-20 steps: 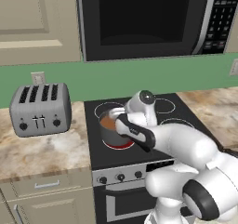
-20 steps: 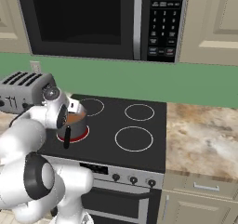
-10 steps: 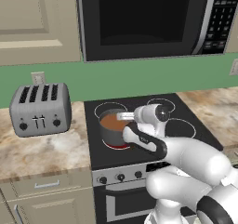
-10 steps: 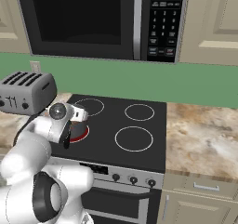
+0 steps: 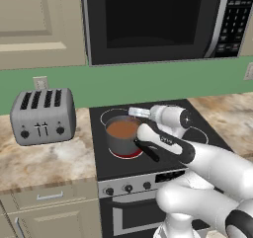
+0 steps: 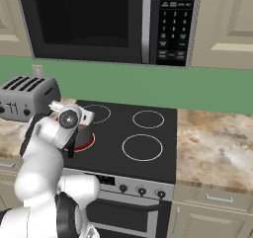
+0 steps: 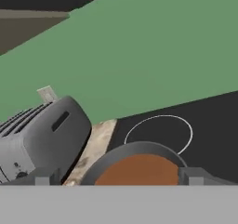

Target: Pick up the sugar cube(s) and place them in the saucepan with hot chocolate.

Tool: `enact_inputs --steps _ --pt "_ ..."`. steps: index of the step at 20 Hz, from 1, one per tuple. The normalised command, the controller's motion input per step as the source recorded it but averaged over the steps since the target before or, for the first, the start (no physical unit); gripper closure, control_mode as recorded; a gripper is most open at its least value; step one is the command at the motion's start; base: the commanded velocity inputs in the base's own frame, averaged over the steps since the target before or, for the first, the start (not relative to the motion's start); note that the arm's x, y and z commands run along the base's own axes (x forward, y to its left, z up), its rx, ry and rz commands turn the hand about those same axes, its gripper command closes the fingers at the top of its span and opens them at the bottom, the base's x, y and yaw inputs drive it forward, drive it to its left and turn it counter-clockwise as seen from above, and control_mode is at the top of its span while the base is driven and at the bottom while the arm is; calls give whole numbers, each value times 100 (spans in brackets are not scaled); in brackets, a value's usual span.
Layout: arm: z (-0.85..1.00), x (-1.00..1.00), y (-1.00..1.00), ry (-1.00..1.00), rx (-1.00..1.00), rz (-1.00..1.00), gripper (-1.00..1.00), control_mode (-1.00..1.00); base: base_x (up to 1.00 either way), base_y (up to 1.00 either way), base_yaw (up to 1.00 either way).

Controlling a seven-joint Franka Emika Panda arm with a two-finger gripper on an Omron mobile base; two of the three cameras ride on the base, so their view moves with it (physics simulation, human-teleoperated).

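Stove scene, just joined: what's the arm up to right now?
The white arm is reaching over the stove, with its pincer open and empty, well above the near side of the small grey saucepan. The saucepan sits on the glowing front-left burner, full of reddish-brown hot chocolate, its black handle pointing toward the robot. From the hand camera the pincer looks across the hot chocolate toward the silver toaster and the green wall. No sugar cube is visible.

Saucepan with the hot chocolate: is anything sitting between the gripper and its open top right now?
Nothing visible does. The open gripper hangs well above the saucepan, and the hot chocolate lies uncovered below its fingertips. The toaster stands off to the side.
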Motion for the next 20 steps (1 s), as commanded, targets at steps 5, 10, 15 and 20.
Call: enact_inputs --steps 5,10,15,20 --pt "26 -12 -18 -7 18 1 -100 -100 0 0 0" --pt "0 -34 -19 0 6 0 -100 -100 0 0 0" --pt "0 -28 -44 8 4 4 -100 -100 0 0 0" --pt "4 -27 -30 16 3 10 -100 -100 0 0 0"
